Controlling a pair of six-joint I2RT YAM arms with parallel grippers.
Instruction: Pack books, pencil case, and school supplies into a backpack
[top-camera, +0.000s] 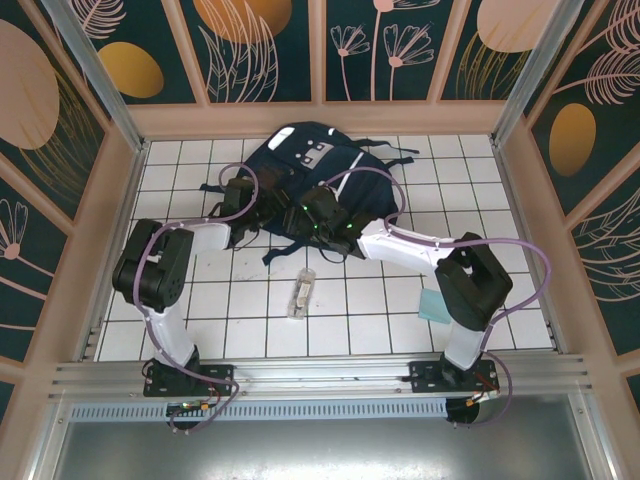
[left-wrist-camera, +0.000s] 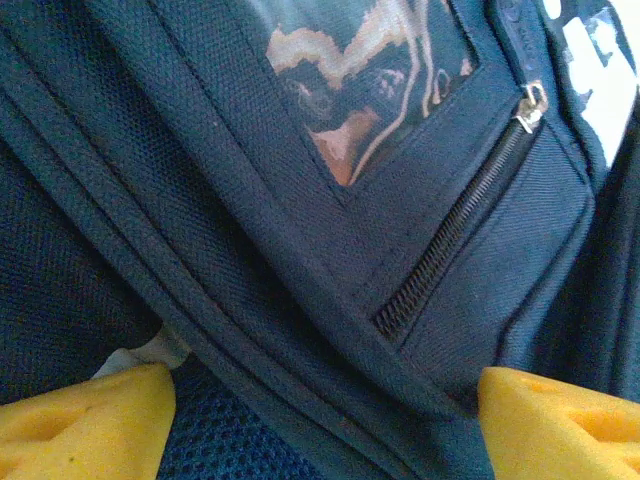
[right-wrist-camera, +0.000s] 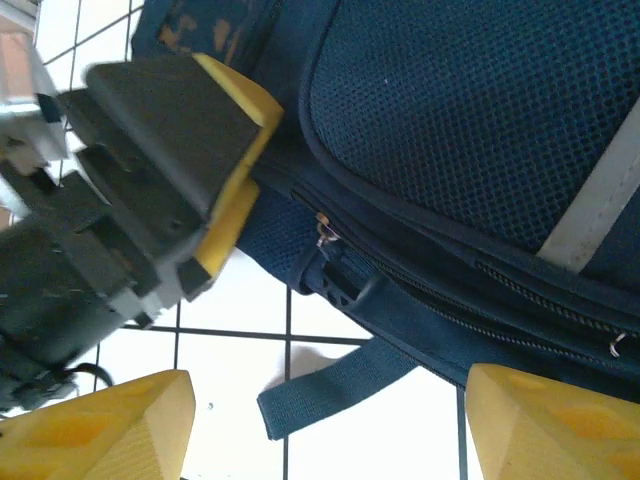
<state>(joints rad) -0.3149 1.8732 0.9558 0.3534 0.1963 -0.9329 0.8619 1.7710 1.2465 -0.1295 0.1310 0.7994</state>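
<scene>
A large navy-blue fabric backpack (top-camera: 300, 165) with white stripes and a grey patch lies flat in the upper middle of the white-tiled counter (top-camera: 250, 325). Both arms reach in to its lower edge.

The left claw (left-wrist-camera: 320, 430) sits at the bag's lower left. Its yellow pads are spread to the bottom corners of the wrist view, with folds of navy fabric and a closed dark zipper (left-wrist-camera: 450, 235) between them. The pictures do not show that it pinches anything.

The right claw (right-wrist-camera: 320, 425) is at the bag's lower middle, just beside the left one. Its jaws stand wide apart above a loose dark strap (right-wrist-camera: 330, 385) and bare tile, holding nothing.

Below the bag, in the middle of the overhead view, lies a small transparent plastic tube (top-camera: 302, 293). A small light-teal square pad (top-camera: 433, 305) rests at the right, partly under the right arm.
</scene>
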